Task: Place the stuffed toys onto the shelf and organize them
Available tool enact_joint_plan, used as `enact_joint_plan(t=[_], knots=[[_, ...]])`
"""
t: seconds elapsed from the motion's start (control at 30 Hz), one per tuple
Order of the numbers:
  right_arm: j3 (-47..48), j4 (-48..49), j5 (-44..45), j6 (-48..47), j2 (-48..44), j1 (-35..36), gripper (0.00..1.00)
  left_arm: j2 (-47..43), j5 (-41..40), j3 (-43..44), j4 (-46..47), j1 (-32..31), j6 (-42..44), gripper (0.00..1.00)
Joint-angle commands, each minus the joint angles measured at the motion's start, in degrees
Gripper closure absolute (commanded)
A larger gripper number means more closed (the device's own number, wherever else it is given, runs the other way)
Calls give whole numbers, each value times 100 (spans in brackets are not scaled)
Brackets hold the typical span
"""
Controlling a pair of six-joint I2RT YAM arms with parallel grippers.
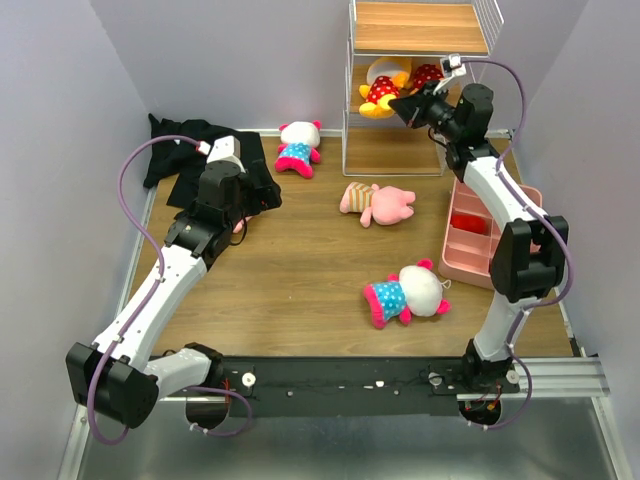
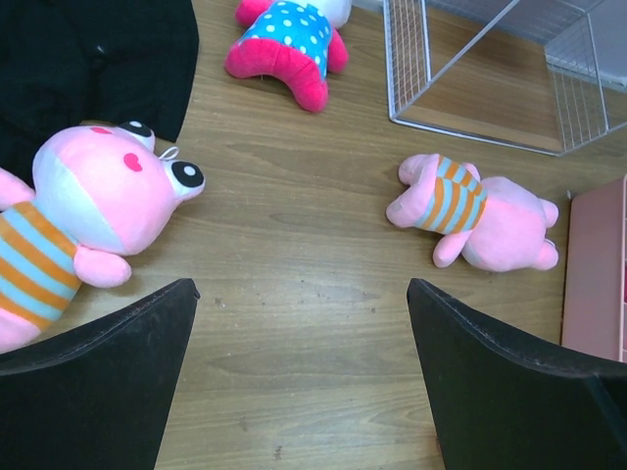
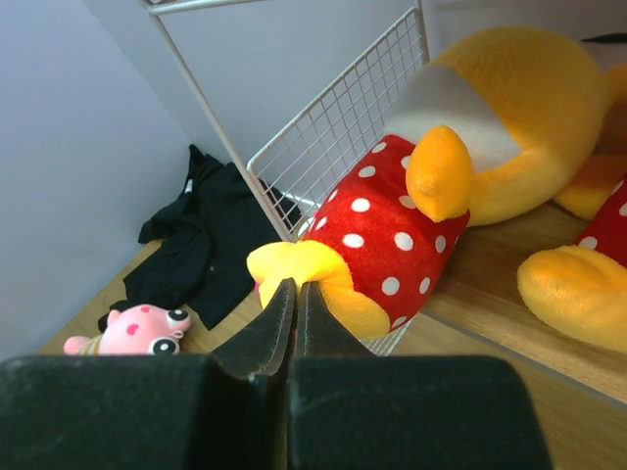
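Note:
The shelf [image 1: 420, 28] stands at the back right. Two yellow toys in red dotted outfits [image 1: 383, 92] [image 1: 427, 74] lie on its middle board. My right gripper [image 1: 406, 104] is shut, nothing between its fingers, with its tips [image 3: 294, 289] at the near yellow toy's foot [image 3: 323, 269]. My left gripper [image 1: 236, 220] is open and empty above the table [image 2: 302, 289]. One pale pink striped toy [image 2: 88, 206] lies just to its left, another [image 1: 378, 203] [image 2: 480, 211] mid-table. White-and-magenta toys in blue dresses lie at the back [image 1: 298, 148] [image 2: 284, 44] and the front [image 1: 405, 293].
A black cloth [image 1: 175, 150] [image 2: 88, 59] lies at the back left, beside the left gripper. A pink compartment tray [image 1: 470, 250] [image 2: 593, 284] sits on the right, below the shelf. Grey walls close the left, back and right sides.

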Motion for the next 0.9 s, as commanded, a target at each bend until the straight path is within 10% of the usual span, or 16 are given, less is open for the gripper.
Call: enact_joint_plan(t=[0.0, 0.47, 0.87], knots=[[169, 274, -150, 146, 51, -93, 92, 33, 149, -50, 80, 27, -37, 2], [397, 1451, -879, 760, 719, -198, 97, 60, 369, -58, 115, 27, -108, 2], [872, 698, 201, 594, 1114, -207, 88, 51, 387, -67, 124, 18, -116, 2]])
